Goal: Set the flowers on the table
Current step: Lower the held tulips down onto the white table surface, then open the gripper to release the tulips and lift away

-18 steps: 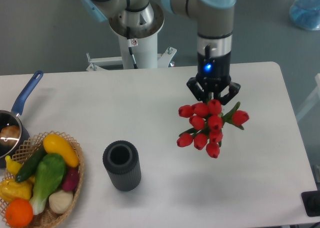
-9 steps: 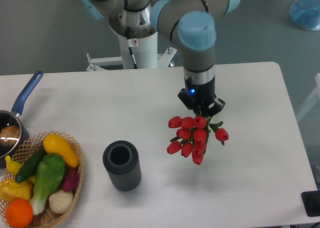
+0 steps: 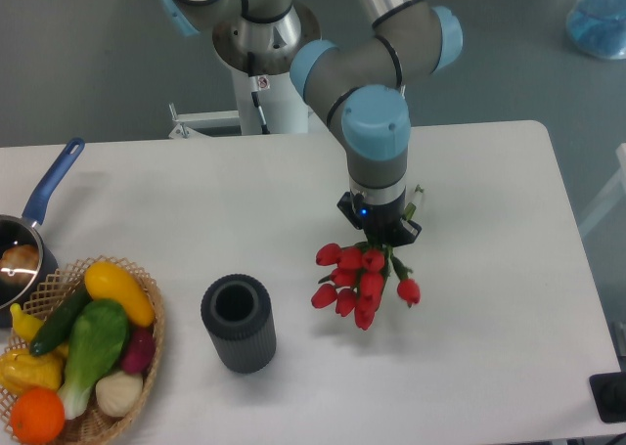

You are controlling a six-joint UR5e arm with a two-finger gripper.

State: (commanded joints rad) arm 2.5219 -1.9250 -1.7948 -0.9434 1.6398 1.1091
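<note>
Right of the dark cylinder [image 3: 238, 324], gripper [image 3: 380, 233] fingers pinch the red tulip bouquet [image 3: 359, 279] by its stems, blooms hanging low over the white table [image 3: 489, 269], positioned for set-down.

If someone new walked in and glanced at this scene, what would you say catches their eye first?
Most likely the bunch of red tulips, hanging blossom-down from the gripper over the middle-right of the white table. Next would be the wicker basket of colourful vegetables at the front-left corner. A dark ribbed cylinder stands upright between the two.
</note>
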